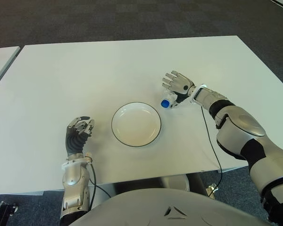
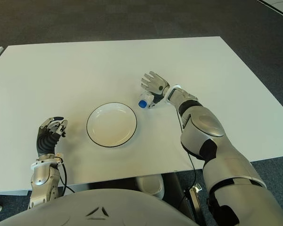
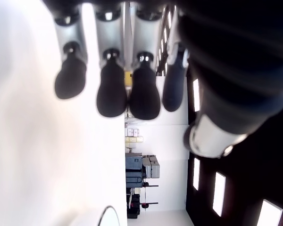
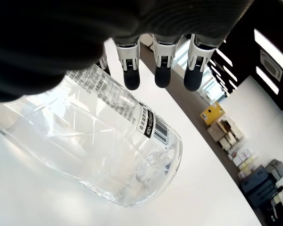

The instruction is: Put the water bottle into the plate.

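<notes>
— Starting with the biggest thing, what fills the scene?

— A broad white rectangular table [image 1: 85,70], with dark carpet beyond its far edge. Another pale tabletop [image 1: 0,59] shows at the far left, set apart from it by a gap.

— And on the table?

— A round white shallow plate with a thin dark rim [image 1: 116,133] sits toward the near edge, about midway between the two hands. Nothing lies in it.

— Where is the right hand?

— The right hand [image 1: 178,84], silver with dark fingertips, is just to the far right of the plate, palm down over the table, at the end of the grey and black forearm that reaches in from the near right. Its fingers [image 4: 162,70] are stretched out and a little apart above the bottle; none of them visibly presses on it, and I cannot tell whether the palm touches it.

— And the left?

— The left hand [image 1: 79,130] shows to the left of the plate, near the table's near edge, its fingers [image 3: 111,94] curled side by side with nothing between them.

— So where is the bottle?

— The clear plastic water bottle with a printed label and a blue cap [image 4: 108,146] lies on its side on the table under the right hand, outside the plate. Its cap [image 1: 165,103] points toward the plate's right rim, close beside it but not touching.
</notes>
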